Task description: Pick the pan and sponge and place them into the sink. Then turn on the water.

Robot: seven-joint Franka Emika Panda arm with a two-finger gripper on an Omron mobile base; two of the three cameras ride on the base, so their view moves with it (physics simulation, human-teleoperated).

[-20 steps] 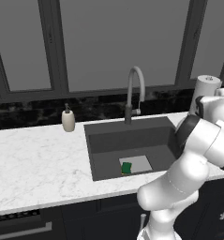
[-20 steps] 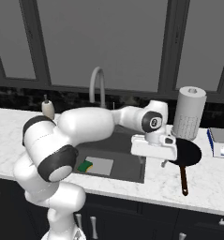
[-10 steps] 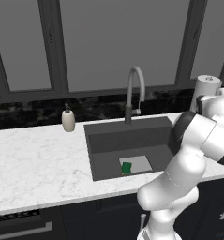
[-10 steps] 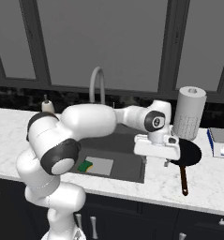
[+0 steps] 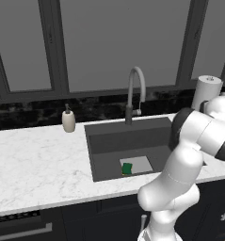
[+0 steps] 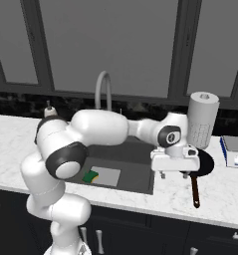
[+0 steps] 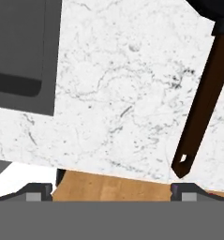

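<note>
The black pan lies on the counter right of the sink, its brown handle pointing at the front edge. My gripper hovers open just left of the pan, over the counter strip between sink and pan. In the hand view the gripper has its tips far apart, with the handle running down the right side and the pan's rim at the top right. The green and yellow sponge rests on the sink floor. No stream falls from the gooseneck faucet.
A white soap dispenser stands left of the sink. A paper towel roll stands behind the pan, and a blue-edged box lies at the far right. The counter's front edge and wooden floor lie below the gripper.
The gripper has shifted a little to the right, closer to the pan. Pan and sponge have stayed put.
</note>
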